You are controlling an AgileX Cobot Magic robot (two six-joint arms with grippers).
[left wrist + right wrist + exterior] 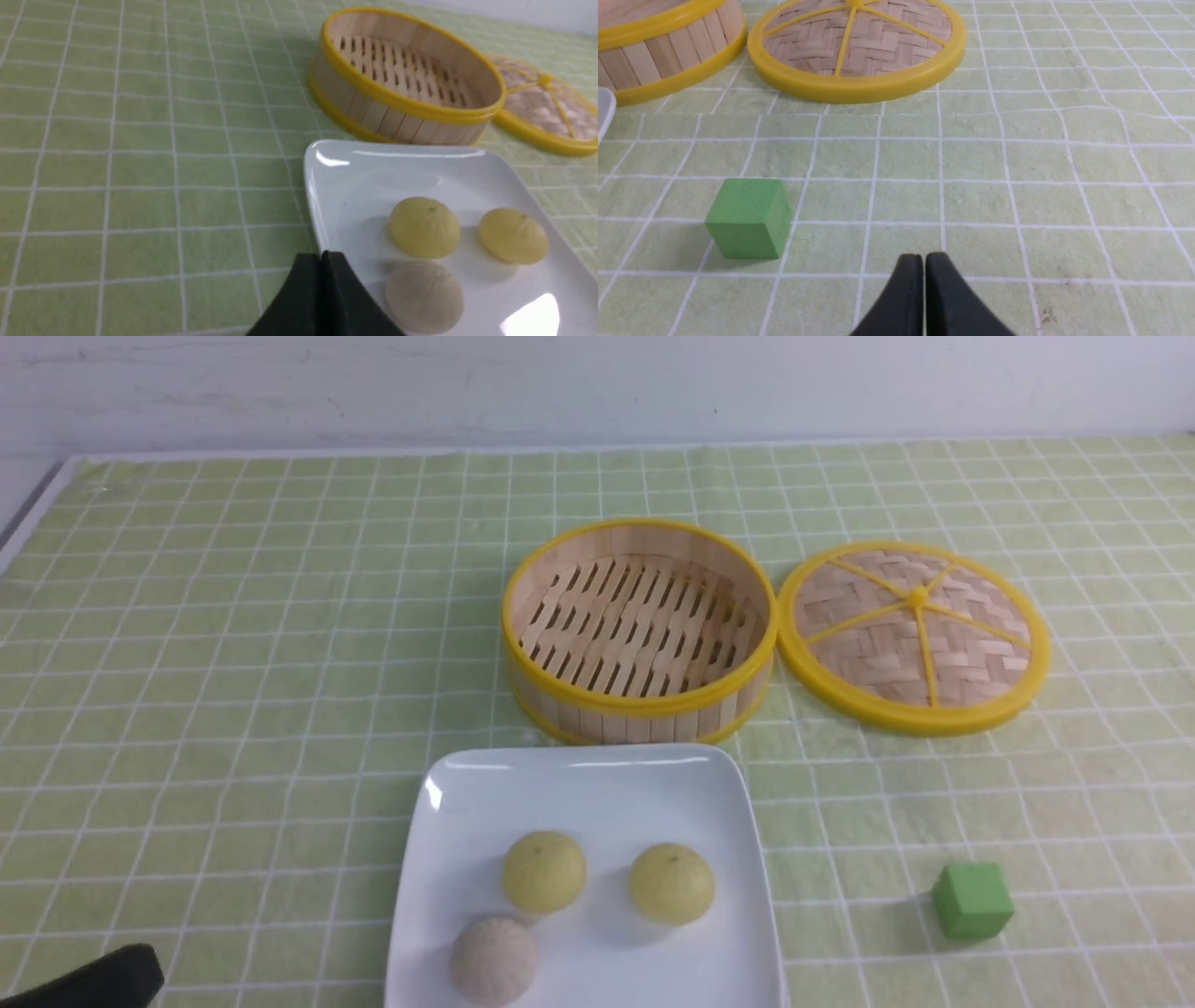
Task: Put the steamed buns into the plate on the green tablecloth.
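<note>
Three steamed buns lie in the white square plate (579, 761) on the green tablecloth (233, 663): two pale yellow ones (544, 871) (672, 883) and a greyish one (493, 959) at the plate's near edge. The left wrist view shows the same buns (424, 227) (513, 235) (424, 296) on the plate (355, 186). My left gripper (321, 254) is shut and empty, just off the plate's near left side; its dark tip (93, 980) shows at the front view's bottom left. My right gripper (923, 256) hangs over bare cloth, fingers together with only a thin slit, holding nothing.
A yellow-rimmed bamboo steamer basket (644, 703) stands empty behind the plate, with its woven lid (913, 635) flat on the cloth to its right. A green cube (972, 900) sits right of the plate, near my right gripper (749, 218).
</note>
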